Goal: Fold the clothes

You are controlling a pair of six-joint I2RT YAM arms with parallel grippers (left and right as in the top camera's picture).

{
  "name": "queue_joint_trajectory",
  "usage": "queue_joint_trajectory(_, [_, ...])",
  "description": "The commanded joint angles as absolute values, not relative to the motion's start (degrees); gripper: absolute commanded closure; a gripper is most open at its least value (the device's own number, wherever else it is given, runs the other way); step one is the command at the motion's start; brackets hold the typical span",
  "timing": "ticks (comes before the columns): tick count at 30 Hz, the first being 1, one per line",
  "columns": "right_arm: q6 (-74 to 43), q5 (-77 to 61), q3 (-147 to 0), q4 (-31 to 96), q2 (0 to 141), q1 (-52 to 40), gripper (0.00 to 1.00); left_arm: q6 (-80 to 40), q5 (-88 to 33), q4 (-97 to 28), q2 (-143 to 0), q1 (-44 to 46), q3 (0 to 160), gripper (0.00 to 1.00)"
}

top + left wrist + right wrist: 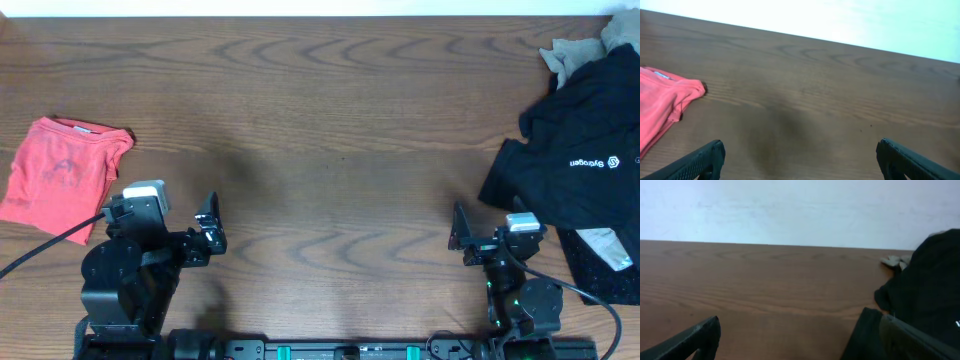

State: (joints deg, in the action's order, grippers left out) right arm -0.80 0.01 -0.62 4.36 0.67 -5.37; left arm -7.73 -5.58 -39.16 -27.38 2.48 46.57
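Wood-grain tbl (330,120) — pale wall (790,210) at far edge.

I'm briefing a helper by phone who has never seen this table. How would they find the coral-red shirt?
Start at the brown wooden table and go to its left edge. There lies the coral-red T-shirt, folded into a compact rectangle. Unlike the black tee with white logo and beige cloth heaped at the right, it lies alone.

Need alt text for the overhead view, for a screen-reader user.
Overhead view of a wooden table: a coral-red T-shirt lies folded flat at the left edge, and a crumpled black tee with a white logo sits at the right, a beige garment beyond it. The left claw and right claw sit at the near edge, both open and empty.
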Motion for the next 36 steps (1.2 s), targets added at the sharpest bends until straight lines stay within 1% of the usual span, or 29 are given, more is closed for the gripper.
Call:
queue_joint_trajectory(1, [1.4,-0.3,-0.3,4.3,0.3,-4.7,0.01,-8.4,-4.9,-39.0,-27.3,2.7,46.4,0.02])
queue_joint_trajectory(32, [1.4,-0.3,-0.3,4.3,0.3,-4.7,0.01,-8.4,-4.9,-39.0,-27.1,2.6,46.2,0.02])
queue_joint_trajectory(36, [1.4,-0.3,-0.3,4.3,0.3,-4.7,0.01,-8.3,-4.9,-40.4,-25.3,1.3,44.8,0.02])
